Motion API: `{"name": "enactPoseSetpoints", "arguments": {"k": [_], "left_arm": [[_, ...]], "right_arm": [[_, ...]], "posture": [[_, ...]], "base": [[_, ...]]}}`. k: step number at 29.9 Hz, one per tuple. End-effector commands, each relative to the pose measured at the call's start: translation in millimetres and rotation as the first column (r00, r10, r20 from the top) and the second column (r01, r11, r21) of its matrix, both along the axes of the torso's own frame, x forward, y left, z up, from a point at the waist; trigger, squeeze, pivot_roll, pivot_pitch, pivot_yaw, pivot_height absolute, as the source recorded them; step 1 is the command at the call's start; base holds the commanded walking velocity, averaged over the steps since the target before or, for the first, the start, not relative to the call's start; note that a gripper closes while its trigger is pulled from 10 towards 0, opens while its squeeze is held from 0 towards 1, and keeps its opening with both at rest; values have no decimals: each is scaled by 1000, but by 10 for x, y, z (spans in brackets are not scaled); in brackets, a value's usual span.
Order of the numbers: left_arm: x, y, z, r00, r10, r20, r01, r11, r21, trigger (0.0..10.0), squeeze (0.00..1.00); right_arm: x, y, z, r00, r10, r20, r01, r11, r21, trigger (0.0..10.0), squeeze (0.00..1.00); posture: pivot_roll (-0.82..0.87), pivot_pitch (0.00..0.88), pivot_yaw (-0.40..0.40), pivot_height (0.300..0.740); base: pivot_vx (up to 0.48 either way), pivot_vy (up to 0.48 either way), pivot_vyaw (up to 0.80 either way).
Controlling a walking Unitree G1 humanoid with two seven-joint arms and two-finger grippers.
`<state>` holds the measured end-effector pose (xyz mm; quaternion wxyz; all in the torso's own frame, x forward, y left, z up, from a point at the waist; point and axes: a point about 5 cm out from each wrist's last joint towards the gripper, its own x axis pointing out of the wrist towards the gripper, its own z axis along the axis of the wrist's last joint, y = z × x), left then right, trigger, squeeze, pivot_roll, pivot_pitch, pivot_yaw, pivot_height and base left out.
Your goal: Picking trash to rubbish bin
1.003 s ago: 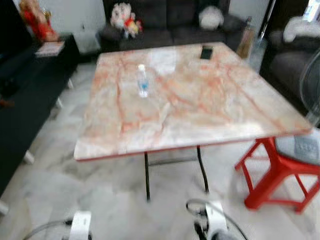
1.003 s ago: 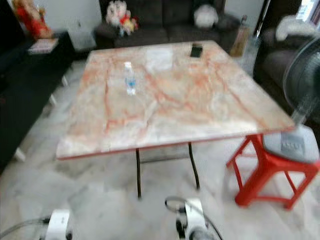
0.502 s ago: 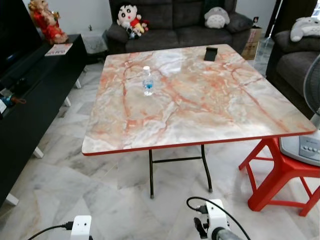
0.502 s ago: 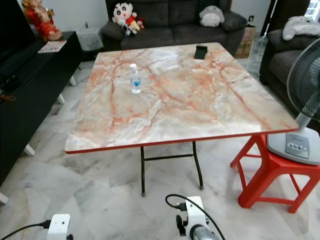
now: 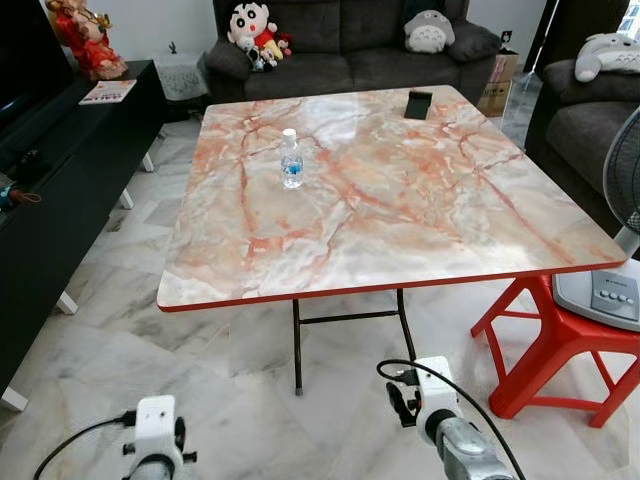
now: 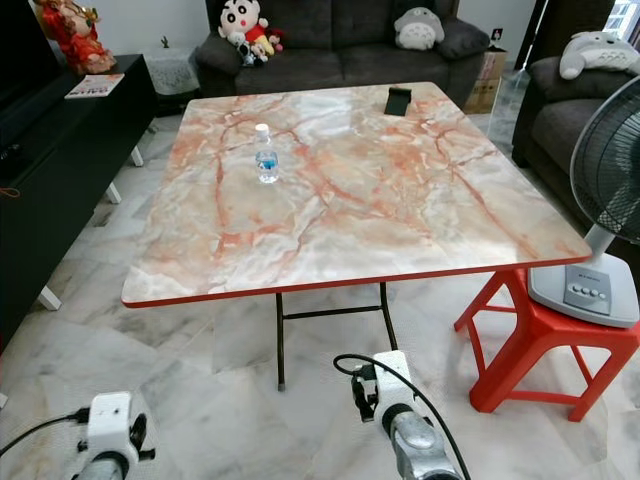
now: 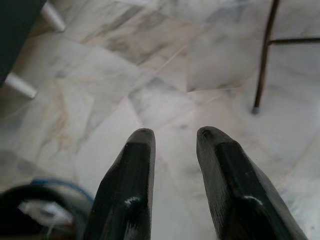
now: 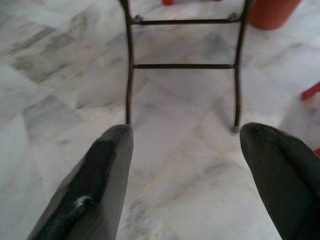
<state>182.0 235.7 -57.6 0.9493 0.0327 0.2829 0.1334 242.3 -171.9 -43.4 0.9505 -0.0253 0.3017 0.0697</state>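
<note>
- Standing on the far left of the marble table [image 5: 420, 220]: a water bottle [image 5: 291, 159].
- Left gripper [image 7: 175, 137] low over floor, fingers slightly apart.
- Right gripper [image 8: 186, 137] spread wide, empty.

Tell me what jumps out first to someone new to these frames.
The big square table with its orange-veined marble top and red rim sits mid-room on the pale marble floor. A small clear water bottle stands upright on its far left part, a dark phone-like object near the far edge. A bright red stool carrying a fan base stands right of the table.
</note>
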Motion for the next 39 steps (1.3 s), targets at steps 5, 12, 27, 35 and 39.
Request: {"name": "enactPoseSetpoints", "arguments": {"k": [5,12,27,35,39], "left_arm": [[-89,10,268,976,-78,204,46,986,159,10000,0],[172,-82,952,860,-232,454,82,941,328,10000,0],[914,-630,1780,668,-300,680,147,950,276,10000,0],[1441,-892,2222,584,-346,734,199,938,285,10000,0],[1463,-869,2245,588,-330,738,192,944,269,10000,0]], "right_arm": [[-41,-55,122,982,66,176,-67,998,-3,10000,0],[264,-37,635,894,25,448,-17,1000,-20,10000,0],[824,504,1531,726,-10,688,-78,992,97,10000,0],[1117,811,1872,711,-30,702,-107,983,150,10000,0],[1132,836,1888,711,-26,703,-117,981,154,10000,0]], "posture": [[90,0,11,740],[101,0,16,740],[98,0,21,740],[95,0,37,740],[101,0,38,740]], "base": [[0,0,0],[0,0,0],[0,0,0],[143,0,0],[372,0,0]]}}
